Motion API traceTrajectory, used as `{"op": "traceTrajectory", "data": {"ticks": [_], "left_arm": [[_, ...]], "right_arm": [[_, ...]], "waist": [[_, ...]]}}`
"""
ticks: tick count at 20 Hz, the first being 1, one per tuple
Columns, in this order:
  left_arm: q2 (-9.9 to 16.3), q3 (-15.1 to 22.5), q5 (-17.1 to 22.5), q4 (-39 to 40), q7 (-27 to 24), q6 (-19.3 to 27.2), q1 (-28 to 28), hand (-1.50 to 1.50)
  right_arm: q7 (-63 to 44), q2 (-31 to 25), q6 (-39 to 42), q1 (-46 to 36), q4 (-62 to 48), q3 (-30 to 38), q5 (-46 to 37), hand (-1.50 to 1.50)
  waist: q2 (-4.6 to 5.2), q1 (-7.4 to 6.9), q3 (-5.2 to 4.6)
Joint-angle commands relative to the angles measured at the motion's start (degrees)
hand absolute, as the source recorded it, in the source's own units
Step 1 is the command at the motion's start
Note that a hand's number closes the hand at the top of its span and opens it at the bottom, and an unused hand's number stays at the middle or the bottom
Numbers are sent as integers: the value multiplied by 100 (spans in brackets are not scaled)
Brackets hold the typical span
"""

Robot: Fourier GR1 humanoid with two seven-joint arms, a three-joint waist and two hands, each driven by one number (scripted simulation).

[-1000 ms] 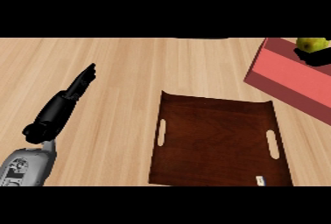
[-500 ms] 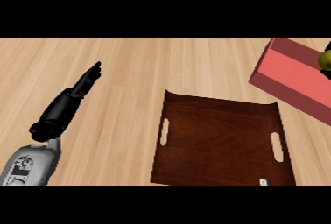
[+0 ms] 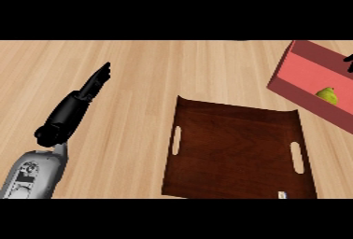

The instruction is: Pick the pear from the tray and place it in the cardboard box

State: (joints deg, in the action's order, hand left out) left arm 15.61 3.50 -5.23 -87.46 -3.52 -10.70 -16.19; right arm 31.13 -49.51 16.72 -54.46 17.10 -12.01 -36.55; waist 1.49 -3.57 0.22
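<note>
The left hand (image 3: 82,95) lies over the wooden surface (image 3: 179,65) at about 9 o'clock in the view. Its fingers are straight and held together, pointing toward 1 o'clock, and it holds nothing. Its grey forearm (image 3: 34,175) comes in from the lower left corner.

Right of center, at about 5 o'clock, sits the dark brown tray (image 3: 238,149), flat on the surface. It has a slot handle on its left side and another on its right, and nothing lies on it.

At 2 o'clock, by the right edge, is the box (image 3: 303,86), reddish in colour and cut off by the frame. The pear (image 3: 328,95), yellow-green, is inside the box, well apart from the tray.

A small black shape (image 3: 349,63) shows at the right edge above the pear; it may be the right hand, but I cannot tell whether its fingers are spread or curled.
</note>
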Motion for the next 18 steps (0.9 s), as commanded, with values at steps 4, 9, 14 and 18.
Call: {"op": "traceTrajectory", "data": {"ticks": [4, 9, 14, 18], "left_arm": [[42, -67, 48, 33, 81, -74, -1, 0], [-1, -46, -1, -13, 10, -7, 38, 0], [-92, -23, -22, -42, 82, 57, -36, 0], [-29, -103, -4, -1, -139, 21, 64, 0]], "right_arm": [[1109, 56, 394, -422, -426, 968, 933, -150], [727, 215, 1230, -658, -1213, 2517, 2540, -150], [-77, -313, 1465, -631, -1688, 3216, 3207, -150], [-119, -475, 1315, -447, -1702, 3435, 3435, -150]], "waist": [[-24, 30, 9], [-43, 120, 15], [39, 48, 21], [93, -65, 28]]}}
